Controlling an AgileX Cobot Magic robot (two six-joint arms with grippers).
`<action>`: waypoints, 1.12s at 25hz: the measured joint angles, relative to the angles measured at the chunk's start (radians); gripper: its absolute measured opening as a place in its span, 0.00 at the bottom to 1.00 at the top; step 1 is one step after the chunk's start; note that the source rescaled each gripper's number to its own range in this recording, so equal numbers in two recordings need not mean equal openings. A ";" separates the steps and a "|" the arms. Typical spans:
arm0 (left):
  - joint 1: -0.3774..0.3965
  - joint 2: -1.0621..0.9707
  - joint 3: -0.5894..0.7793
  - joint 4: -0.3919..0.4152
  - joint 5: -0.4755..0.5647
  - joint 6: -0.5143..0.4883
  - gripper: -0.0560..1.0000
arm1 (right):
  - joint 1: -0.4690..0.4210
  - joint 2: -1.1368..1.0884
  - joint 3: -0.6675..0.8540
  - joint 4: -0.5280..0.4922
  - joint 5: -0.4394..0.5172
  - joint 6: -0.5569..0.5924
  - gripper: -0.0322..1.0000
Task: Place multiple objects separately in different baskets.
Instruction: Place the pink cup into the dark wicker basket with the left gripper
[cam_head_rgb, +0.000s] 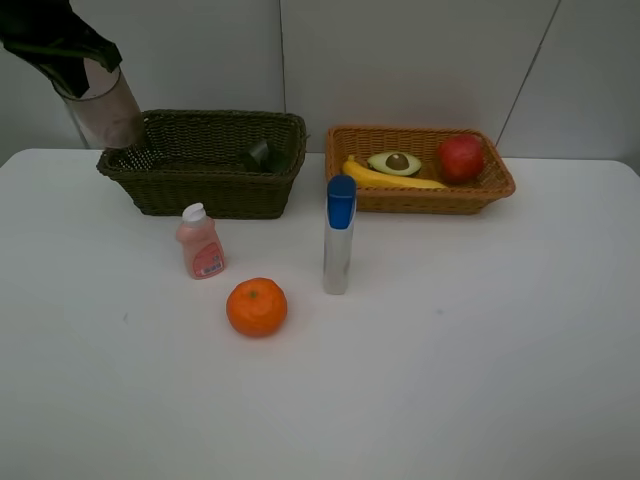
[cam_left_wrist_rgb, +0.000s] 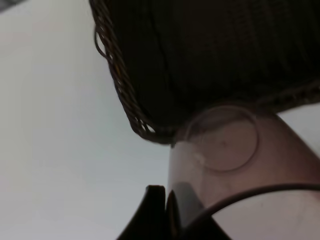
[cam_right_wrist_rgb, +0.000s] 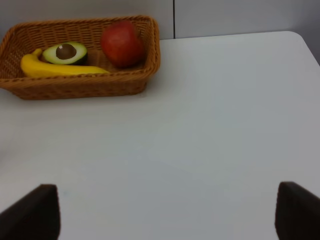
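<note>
My left gripper (cam_head_rgb: 82, 72) hangs above the left end of the dark olive-brown basket (cam_head_rgb: 215, 190), shut on the rim of the translucent pinkish cup (cam_head_rgb: 106, 115). In the left wrist view its fingers (cam_left_wrist_rgb: 156, 212) pinch the cup (cam_left_wrist_rgb: 235, 165) wall over the basket (cam_left_wrist_rgb: 210, 55) corner. A dark green pump bottle (cam_head_rgb: 258, 155) lies inside that basket. The light tan basket (cam_head_rgb: 420, 195) holds the banana (cam_head_rgb: 390, 179), avocado half (cam_head_rgb: 394, 162) and apple (cam_head_rgb: 460, 157). On the table stand the pink bottle (cam_head_rgb: 200, 242) and blue-capped tube (cam_head_rgb: 339, 235), with the orange (cam_head_rgb: 257, 307) in front. My right gripper (cam_right_wrist_rgb: 165, 215) is open and empty.
The right wrist view shows the tan basket (cam_right_wrist_rgb: 80, 85) with the apple (cam_right_wrist_rgb: 122, 44), avocado half (cam_right_wrist_rgb: 65, 52) and banana (cam_right_wrist_rgb: 60, 70) across bare white table (cam_right_wrist_rgb: 210, 125). A grey wall (cam_head_rgb: 400, 60) runs behind both baskets.
</note>
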 joint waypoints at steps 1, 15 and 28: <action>0.000 0.013 0.000 0.005 -0.034 0.017 0.05 | 0.000 0.000 0.000 0.000 0.000 0.000 0.85; 0.001 0.288 0.000 0.037 -0.464 0.180 0.05 | 0.000 0.000 0.000 0.000 0.000 0.000 0.85; 0.011 0.336 0.000 0.081 -0.514 0.182 0.05 | 0.000 0.000 0.000 0.000 0.000 0.000 0.85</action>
